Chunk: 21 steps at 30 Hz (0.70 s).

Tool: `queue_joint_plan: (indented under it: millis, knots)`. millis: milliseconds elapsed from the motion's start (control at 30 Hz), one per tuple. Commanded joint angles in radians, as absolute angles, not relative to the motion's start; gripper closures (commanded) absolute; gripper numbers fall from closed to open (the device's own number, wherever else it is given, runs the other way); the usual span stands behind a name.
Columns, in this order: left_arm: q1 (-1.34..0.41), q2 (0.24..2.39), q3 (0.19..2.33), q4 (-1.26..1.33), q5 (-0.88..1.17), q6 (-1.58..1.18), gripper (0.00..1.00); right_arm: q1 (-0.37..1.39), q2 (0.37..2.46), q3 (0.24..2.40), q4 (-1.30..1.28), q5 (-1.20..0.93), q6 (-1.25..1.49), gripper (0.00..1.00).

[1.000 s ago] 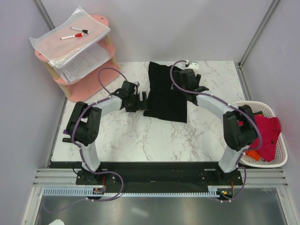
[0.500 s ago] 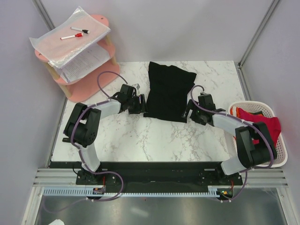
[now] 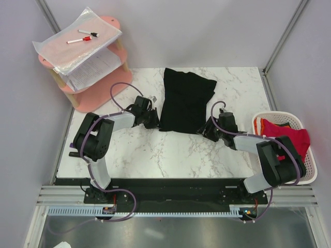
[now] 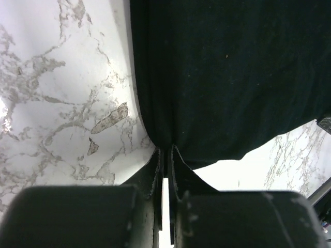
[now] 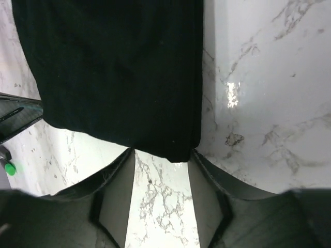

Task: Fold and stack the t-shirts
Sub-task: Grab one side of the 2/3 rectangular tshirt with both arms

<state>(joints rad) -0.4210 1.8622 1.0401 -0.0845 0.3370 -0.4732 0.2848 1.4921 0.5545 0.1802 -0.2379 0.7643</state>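
Two shirt [image 4: 232, 77] corners: we are pinching one in the left gripper [image 4: 165, 151]; the right gripper [image 5: 163, 151], gaping, may miss.

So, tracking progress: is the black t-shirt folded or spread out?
Partly folded: the black t-shirt lies as a narrow strip on the table, one sleeve jutting right.

Plain black t-shirt [image 3: 185, 101], no print | table [image 3: 155, 155] white marble, veined grey | basket [image 3: 306, 178] white, slatted | red t-shirt [image 3: 295, 140] bright inside it, orange t-shirt [image 3: 260, 123] a sliver at the rim | shelf [image 3: 98, 95] pink | arms [image 3: 120, 122] white and black, cables [image 3: 120, 85] purple | marker [image 3: 78, 40] red and white
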Motion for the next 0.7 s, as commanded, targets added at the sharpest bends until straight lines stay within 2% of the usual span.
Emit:
queue_joint_plan:
  millis: [0, 67, 100, 200, 500, 667]
  knots:
    - [-0.431, 1.878, 1.009, -0.072, 0.357, -0.486, 0.98, 0.316, 1.534, 0.45, 0.267, -0.132, 0.789, 0.55]
    - [-0.431, 1.868, 0.997, -0.071, 0.351, -0.489, 0.98, 0.319, 1.525, 0.433, 0.285, -0.109, 0.782, 0.68]
    - [-0.431, 1.859, 0.985, -0.071, 0.342, -0.489, 0.98, 0.322, 1.517, 0.422, 0.282, -0.095, 0.781, 0.82]
    - [-0.431, 1.841, 0.954, -0.069, 0.338, -0.492, 0.98, 0.327, 1.497, 0.419, 0.247, -0.095, 0.77, 1.0]
    - [-0.466, 1.741, 0.821, -0.081, 0.327, -0.535, 0.98, 0.337, 1.356, 0.381, 0.083, -0.123, 0.741, 1.0]
    - [-0.563, 1.599, 0.729, -0.145, 0.293, -0.571, 0.98, 0.36, 1.203, 0.367, -0.082, -0.162, 0.724, 1.0]
